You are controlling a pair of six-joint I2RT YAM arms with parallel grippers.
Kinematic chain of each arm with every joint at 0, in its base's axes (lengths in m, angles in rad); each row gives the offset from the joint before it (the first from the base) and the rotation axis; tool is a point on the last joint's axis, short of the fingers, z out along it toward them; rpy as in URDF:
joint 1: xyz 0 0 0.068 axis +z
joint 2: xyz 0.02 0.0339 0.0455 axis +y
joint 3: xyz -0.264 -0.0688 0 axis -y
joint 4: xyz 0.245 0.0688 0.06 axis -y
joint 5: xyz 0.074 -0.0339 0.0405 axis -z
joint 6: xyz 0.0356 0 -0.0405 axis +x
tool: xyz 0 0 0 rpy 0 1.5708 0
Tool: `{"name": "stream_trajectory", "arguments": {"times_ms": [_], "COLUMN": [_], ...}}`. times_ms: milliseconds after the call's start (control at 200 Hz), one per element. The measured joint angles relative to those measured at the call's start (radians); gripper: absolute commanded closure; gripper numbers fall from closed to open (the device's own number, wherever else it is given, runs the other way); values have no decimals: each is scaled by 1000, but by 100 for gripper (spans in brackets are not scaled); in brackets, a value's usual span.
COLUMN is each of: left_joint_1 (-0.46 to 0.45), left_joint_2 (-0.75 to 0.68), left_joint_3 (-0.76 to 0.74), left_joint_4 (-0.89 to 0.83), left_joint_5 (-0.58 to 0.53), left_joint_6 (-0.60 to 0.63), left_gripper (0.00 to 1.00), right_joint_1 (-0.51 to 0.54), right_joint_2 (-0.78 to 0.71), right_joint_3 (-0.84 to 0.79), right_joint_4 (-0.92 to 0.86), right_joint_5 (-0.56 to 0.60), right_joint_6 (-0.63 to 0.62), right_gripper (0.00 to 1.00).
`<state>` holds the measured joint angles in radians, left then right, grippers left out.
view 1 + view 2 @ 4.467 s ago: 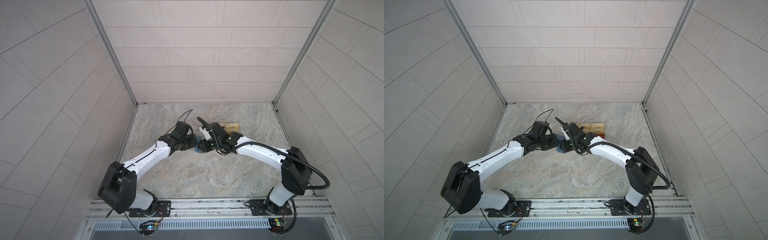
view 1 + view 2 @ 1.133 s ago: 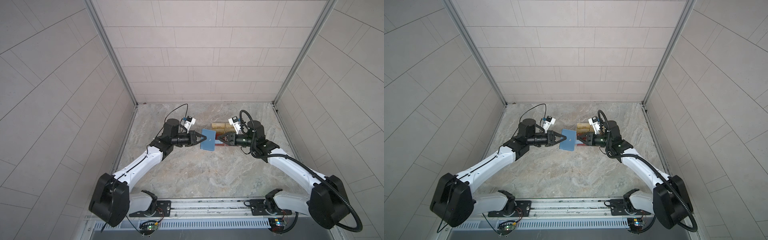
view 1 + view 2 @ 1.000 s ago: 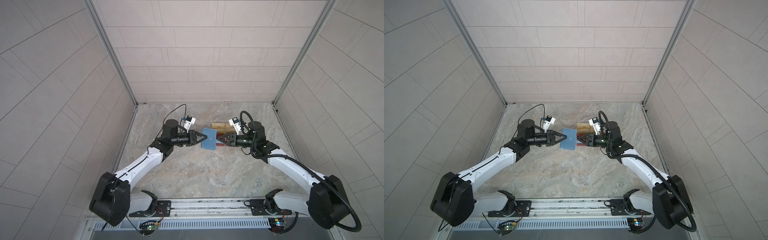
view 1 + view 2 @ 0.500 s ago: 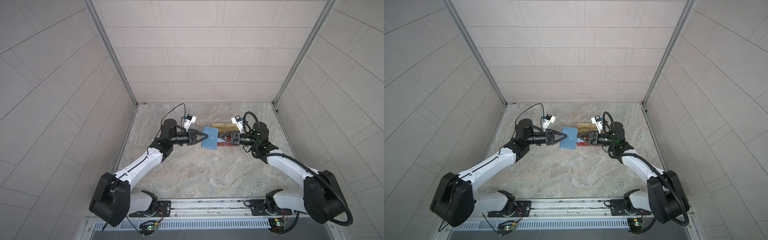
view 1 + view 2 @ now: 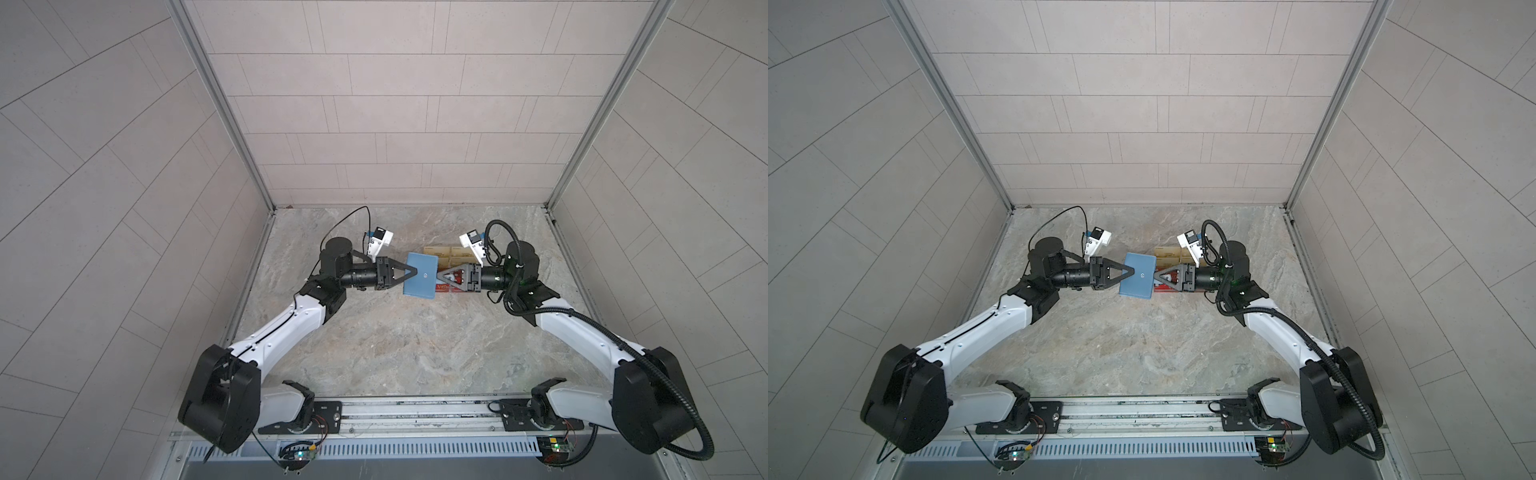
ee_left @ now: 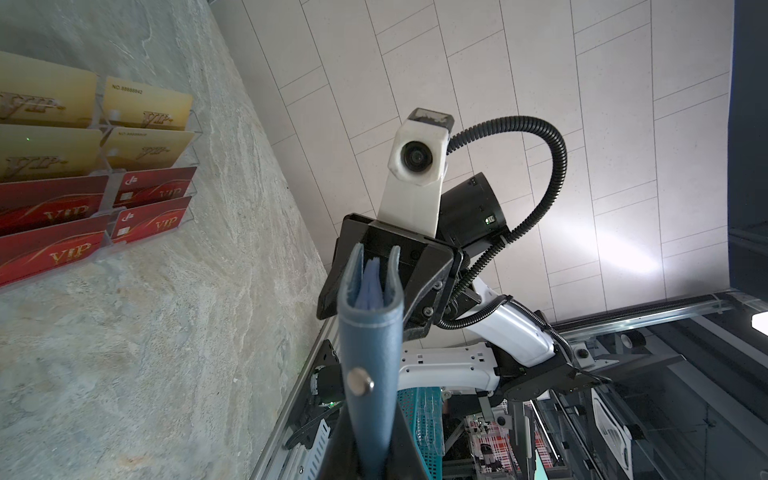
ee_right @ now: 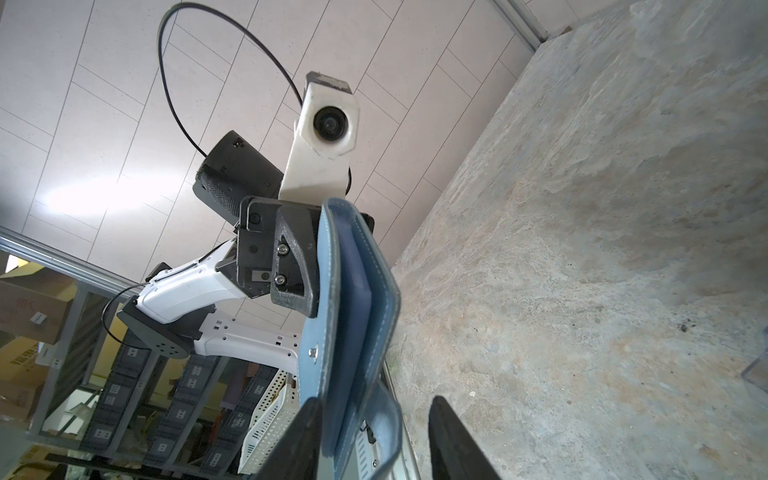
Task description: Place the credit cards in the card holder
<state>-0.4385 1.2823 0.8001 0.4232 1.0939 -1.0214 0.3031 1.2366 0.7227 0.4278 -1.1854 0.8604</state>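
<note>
The slate-blue card holder (image 5: 420, 275) hangs above the table between the two arms, in both top views (image 5: 1138, 276). My left gripper (image 5: 412, 271) is shut on one edge of it; the left wrist view has the card holder (image 6: 370, 345) rising edge-on from the left gripper (image 6: 370, 444). My right gripper (image 7: 374, 436) is open around the opposite edge of the card holder (image 7: 349, 299). One finger (image 7: 299, 440) lies against the cover, and the snap strap loops in the gap. Red credit cards (image 6: 153, 193) stand in the rack's lower tiers, behind my right gripper (image 5: 441, 277).
A clear acrylic tiered rack (image 6: 106, 195) stands on the marble table (image 5: 395, 345) behind the card holder. Gold-yellow cards (image 6: 145, 112) fill its upper tiers (image 5: 440, 251). Tiled walls close in the table on three sides. A metal rail (image 5: 415, 415) runs along the front.
Both arms have lifted the card holder off the table since the earliest frame. Over the last second the right wrist drew slightly to the right; the card holder barely moved.
</note>
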Motion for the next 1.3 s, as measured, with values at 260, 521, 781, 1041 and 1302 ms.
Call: {"name": "stream_trajectory", "arguments": {"times_ms": [260, 521, 781, 1041, 1302], "left_joint_1": [0, 3, 3, 6, 6], "left_joint_2": [-4, -16, -17, -19, -18], "left_joint_3": [0, 0, 0, 8, 9], "left_joint_4": [-2, 7, 8, 7, 8], "left_joint_5": [6, 6, 11, 14, 16], "left_joint_6": [0, -10, -11, -11, -11], "left_gripper": [100, 100, 100, 100, 100], "right_joint_1": [3, 9, 14, 50, 56], "right_joint_2": [7, 19, 23, 36, 36], "right_joint_3": [20, 22, 21, 20, 4], "right_joint_4": [-33, -36, 11, 44, 102], "right_joint_5": [-25, -29, -30, -26, -25], "right_joint_6": [-20, -26, -4, 14, 50], "right_gripper": [63, 66, 67, 76, 78]}}
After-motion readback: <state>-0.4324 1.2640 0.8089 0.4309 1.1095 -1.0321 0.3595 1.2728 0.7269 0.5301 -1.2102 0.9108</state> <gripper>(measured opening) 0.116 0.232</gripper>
